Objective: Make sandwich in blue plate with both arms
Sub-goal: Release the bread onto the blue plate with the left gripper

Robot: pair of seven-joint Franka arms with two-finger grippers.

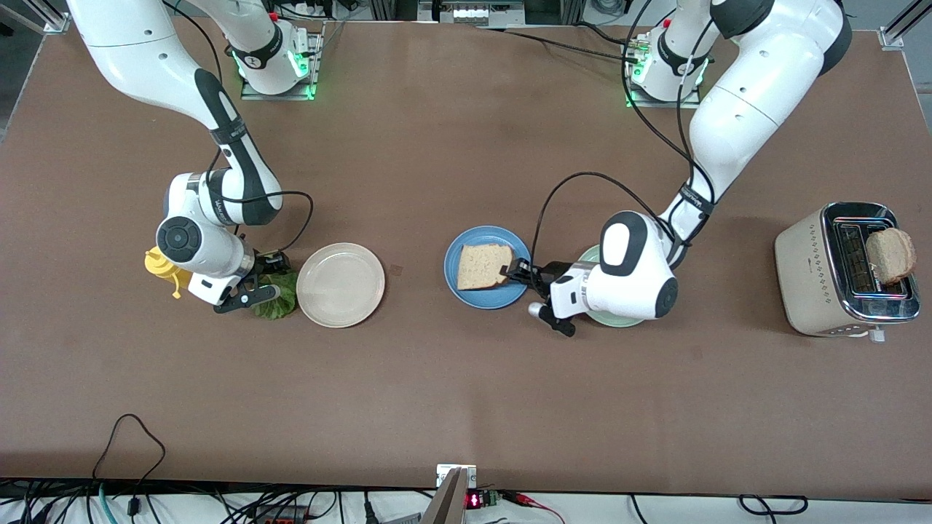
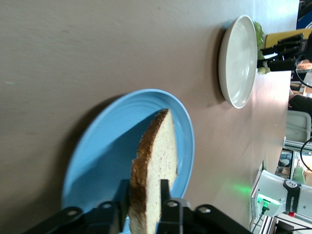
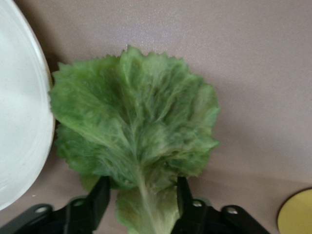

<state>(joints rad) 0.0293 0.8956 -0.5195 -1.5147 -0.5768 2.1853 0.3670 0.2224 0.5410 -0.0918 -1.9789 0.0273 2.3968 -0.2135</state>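
Observation:
The blue plate (image 1: 477, 295) (image 2: 112, 146) lies mid-table and carries one toasted bread slice (image 1: 482, 266) (image 2: 158, 161). My left gripper (image 1: 514, 271) (image 2: 145, 187) reaches in from the left arm's end and is shut on that slice's edge, one finger against each face. A green lettuce leaf (image 1: 280, 300) (image 3: 131, 126) lies flat on the table beside the cream-white plate (image 1: 340, 284) (image 3: 19, 122), toward the right arm's end. My right gripper (image 1: 268, 280) (image 3: 141, 187) is low over the leaf, open, its fingers astride the stem end. A second bread slice (image 1: 890, 255) stands in the toaster (image 1: 808, 269).
A pale green plate (image 1: 615, 319) lies mostly hidden under my left wrist, next to the blue plate. A yellow object (image 1: 162, 266) (image 3: 297, 214) sits close by my right wrist. The toaster stands at the left arm's end of the table.

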